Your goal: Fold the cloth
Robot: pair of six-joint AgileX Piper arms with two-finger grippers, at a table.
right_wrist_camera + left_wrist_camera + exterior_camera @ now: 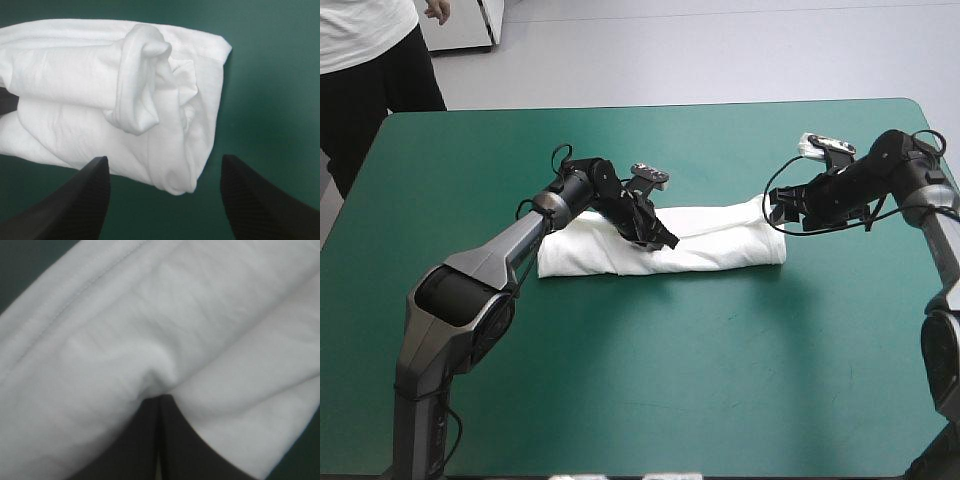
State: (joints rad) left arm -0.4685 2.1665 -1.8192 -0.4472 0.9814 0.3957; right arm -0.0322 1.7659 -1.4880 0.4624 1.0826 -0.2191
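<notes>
T-shirt (715, 245): white, folded into a long narrow band, lying flat on the teal-green surface (670, 380) a little beyond its middle.
Long axis: runs side to side across the surface, the right end slightly nearer the far edge than the left end.
Ends: the left end is cut square; the right end is bunched, with a rolled fold of cloth on top, seen in the right wrist view.
Left pincer (665, 240): down on the band near its middle, black fingers (142, 440) pressed together with a pucker of cloth caught at their tips, gripping the T-shirt.
Right pincer (778, 212): low over the surface at the band's right end, fingers (80, 200) spread wide apart and gripping nothing; the bunched end lies just ahead of and between them.
Arms: one over each half of the band, well apart.
</notes>
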